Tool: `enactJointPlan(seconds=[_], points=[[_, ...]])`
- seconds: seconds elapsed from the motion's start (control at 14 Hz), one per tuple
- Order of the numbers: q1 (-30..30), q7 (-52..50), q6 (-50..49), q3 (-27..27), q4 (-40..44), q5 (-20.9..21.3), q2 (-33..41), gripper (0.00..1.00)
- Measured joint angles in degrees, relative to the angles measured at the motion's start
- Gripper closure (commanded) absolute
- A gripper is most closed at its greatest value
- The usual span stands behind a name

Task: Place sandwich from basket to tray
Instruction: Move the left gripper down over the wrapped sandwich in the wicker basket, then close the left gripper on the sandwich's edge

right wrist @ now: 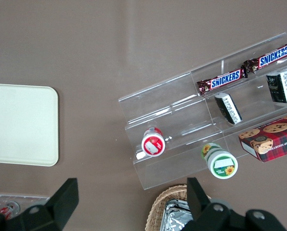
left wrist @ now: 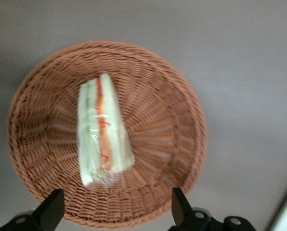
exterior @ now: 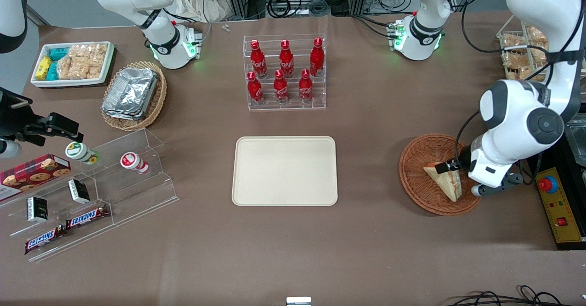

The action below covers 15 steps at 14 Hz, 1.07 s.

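Note:
The sandwich [exterior: 443, 180], a wrapped white-bread wedge with an orange-red filling, lies in the round reddish-brown wicker basket [exterior: 414, 159] toward the working arm's end of the table. My left gripper [exterior: 453, 165] hovers over the basket, open and empty, apart from the sandwich. In the left wrist view the sandwich [left wrist: 102, 130] lies in the basket [left wrist: 158, 120], and the gripper [left wrist: 117, 211] has its two black fingertips [left wrist: 179, 204] spread wide over the basket's rim. The cream-beige tray [exterior: 284, 171] lies flat at the table's middle; it also shows in the right wrist view [right wrist: 18, 125].
A clear rack of red bottles [exterior: 284, 72] stands farther from the front camera than the tray. Toward the parked arm's end are a tan basket of foil containers [exterior: 132, 95], a white snack box [exterior: 73, 63] and a clear stepped stand with snacks [exterior: 91, 191]. A control box [exterior: 556, 205] lies beside the basket.

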State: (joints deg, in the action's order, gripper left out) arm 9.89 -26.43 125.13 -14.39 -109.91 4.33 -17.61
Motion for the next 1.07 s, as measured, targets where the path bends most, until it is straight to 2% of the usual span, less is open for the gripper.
enactJointPlan(seconds=[0.14, 0.21, 0.79, 0.86, 0.93, 1.07], points=[[0.0, -4.77, 2.3, 0.11, -0.13, 3.53, -2.56, 0.0], [-0.01, -6.09, 3.23, 0.11, -0.13, 4.01, -3.68, 0.0], [-0.03, -9.1, 3.76, 0.2, -0.24, 4.56, -6.79, 0.02], [-0.02, -9.2, 3.87, 0.41, -0.25, 4.57, -7.34, 0.18], [-0.02, -9.29, 4.26, 0.67, -0.25, 4.58, -7.82, 0.48], [-0.02, -10.2, 4.77, 1.06, -0.25, 4.59, -8.31, 0.98]])
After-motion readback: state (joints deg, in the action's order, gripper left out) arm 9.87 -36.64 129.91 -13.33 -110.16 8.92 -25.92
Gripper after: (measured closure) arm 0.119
